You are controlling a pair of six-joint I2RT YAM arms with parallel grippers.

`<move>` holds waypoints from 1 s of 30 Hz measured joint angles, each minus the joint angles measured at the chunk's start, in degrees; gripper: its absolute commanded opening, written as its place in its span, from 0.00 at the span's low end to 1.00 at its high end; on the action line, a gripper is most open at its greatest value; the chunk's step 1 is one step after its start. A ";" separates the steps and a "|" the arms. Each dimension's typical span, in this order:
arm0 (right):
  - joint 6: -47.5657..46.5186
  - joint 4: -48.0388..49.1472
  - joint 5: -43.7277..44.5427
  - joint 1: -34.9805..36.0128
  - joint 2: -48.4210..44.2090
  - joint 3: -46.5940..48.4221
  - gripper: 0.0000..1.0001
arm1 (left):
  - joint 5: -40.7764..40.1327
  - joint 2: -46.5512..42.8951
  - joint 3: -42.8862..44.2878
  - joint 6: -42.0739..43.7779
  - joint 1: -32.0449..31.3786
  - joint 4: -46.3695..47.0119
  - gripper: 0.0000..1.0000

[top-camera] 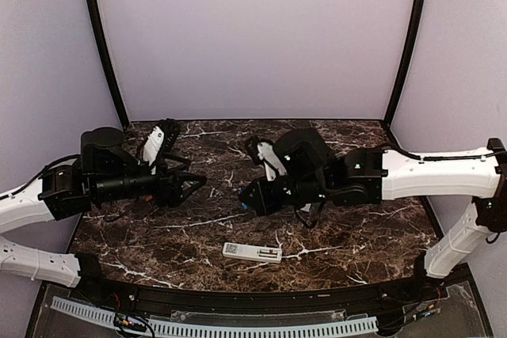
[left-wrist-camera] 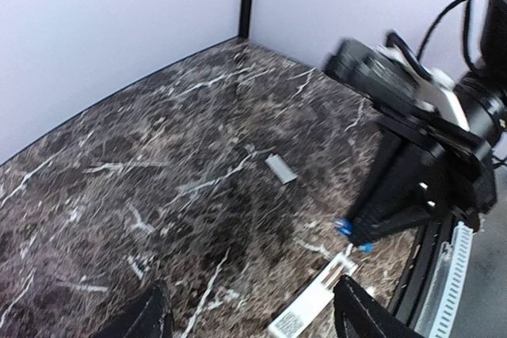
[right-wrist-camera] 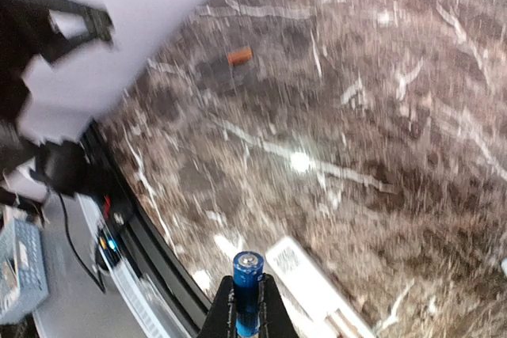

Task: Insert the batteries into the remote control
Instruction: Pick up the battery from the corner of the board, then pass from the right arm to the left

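R hand (right-wrist-camera: 247, 310) clamps blue batt (right-wrist-camera: 246, 279), L hand (top-camera: 198, 185) spread empty; I'd bring batt down level, lengthwise over remote (top-camera: 252, 252), whose recess seems face-up, checking polarity.

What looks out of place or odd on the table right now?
Nothing is spilled or broken. The slim white plastic remote control lies back-up with its recess open; a small flat grey cover piece lies apart on the marble tabletop. A small orange cylindrical battery lies loose, alone; the right gripper holds the blue battery.
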 measured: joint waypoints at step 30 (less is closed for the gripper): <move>-5.70 36.96 5.84 0.68 -3.13 0.48 0.00 | 1.62 7.34 0.11 3.65 -5.11 29.79 0.28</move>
